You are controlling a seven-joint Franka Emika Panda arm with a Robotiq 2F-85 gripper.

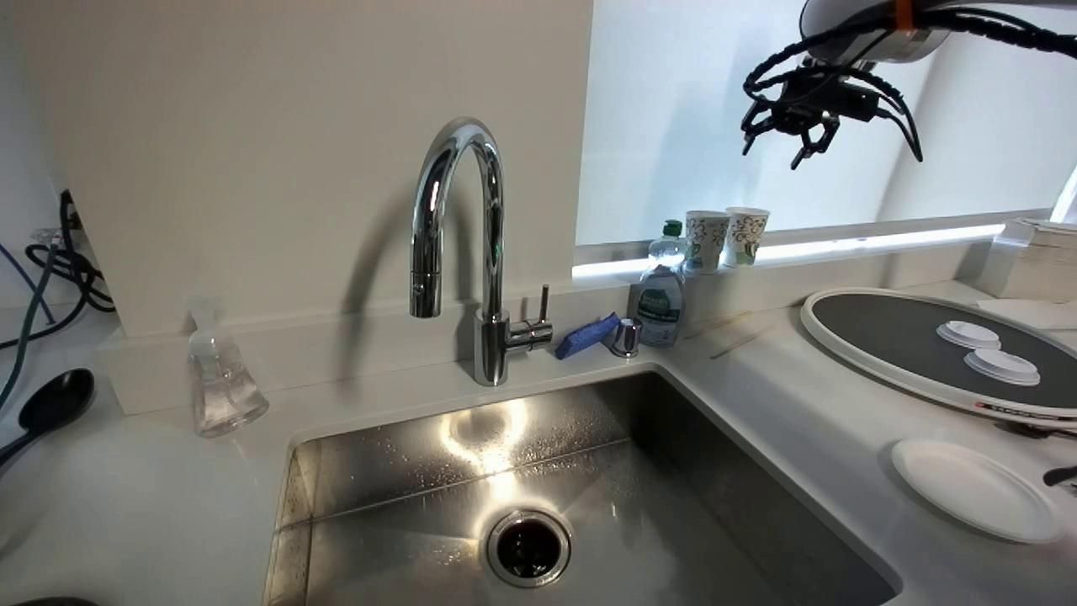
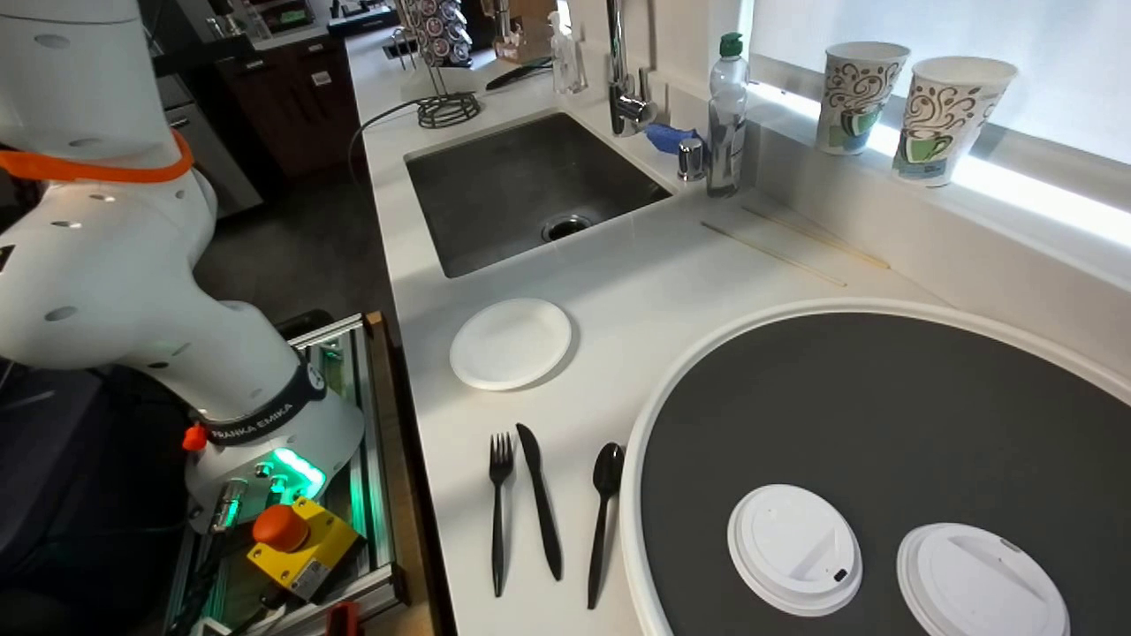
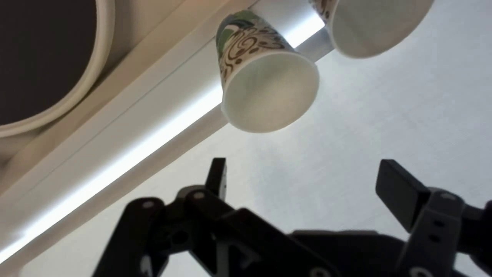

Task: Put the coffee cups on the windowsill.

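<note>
Two off-white paper coffee cups with a brown swirl and green print stand upright on the windowsill (image 1: 858, 246). One cup (image 1: 705, 241) is close to the soap bottle; the other cup (image 1: 746, 236) is right beside it. Both cups (image 2: 859, 99) (image 2: 950, 124) and the windowsill (image 2: 1047, 219) also show in an exterior view. My gripper (image 1: 771, 158) is open and empty, up in front of the window, above and to the right of the cups. In the wrist view, my fingers (image 3: 303, 163) are wide apart with nothing between them; the nearer cup (image 3: 269, 92) and part of the farther cup (image 3: 378, 23) lie beyond the fingertips.
A green-capped soap bottle (image 1: 660, 295) stands beside the cups. The tap (image 1: 488, 252) rises behind the sink (image 2: 539, 177). A round dark-topped board (image 2: 795, 380) holds two white lids (image 2: 795, 549). A white plate (image 2: 511, 344) and black cutlery (image 2: 539, 503) lie on the counter.
</note>
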